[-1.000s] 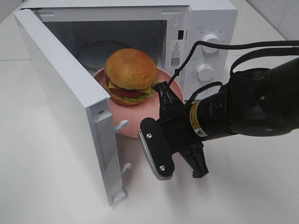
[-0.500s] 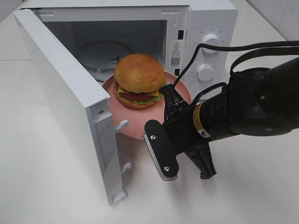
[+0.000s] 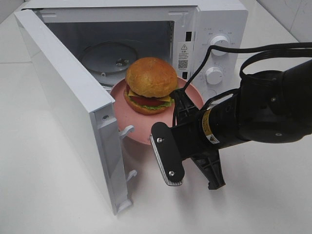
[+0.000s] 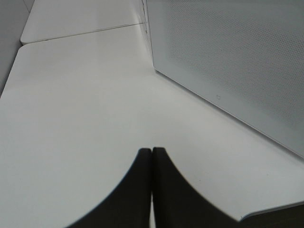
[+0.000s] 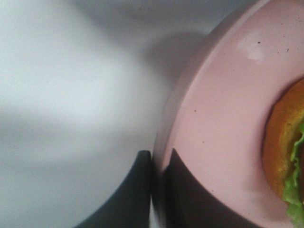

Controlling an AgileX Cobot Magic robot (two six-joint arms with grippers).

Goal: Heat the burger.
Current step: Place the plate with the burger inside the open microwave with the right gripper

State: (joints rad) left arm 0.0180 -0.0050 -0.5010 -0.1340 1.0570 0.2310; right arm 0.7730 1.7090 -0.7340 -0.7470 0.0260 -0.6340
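While the burger (image 3: 151, 85) sat upright on the pink plate (image 3: 130, 126) at the mouth of the open microwave (image 3: 214, 29), the right gripper (image 5: 159, 159) pinched the plate's near-right rim.

Gripping the rim rather than the bun probably kept the soft layers from being squashed and let the plate carry the load; the burger stood toward the plate's far side, apart from the fingers. The plate's far half reached over the threshold, its near half jutting out; whether it rested on the sill could not be told. Farther in lay the bare glass turntable (image 3: 107, 56), likely where the plate belonged. The door (image 3: 68, 92) stood swung wide to the left, leaving the opening free. Beyond the door's outer face, the left gripper (image 4: 152, 152) hung over the white table (image 3: 48, 185) with its fingers pressed together, seemingly parked out of the way.
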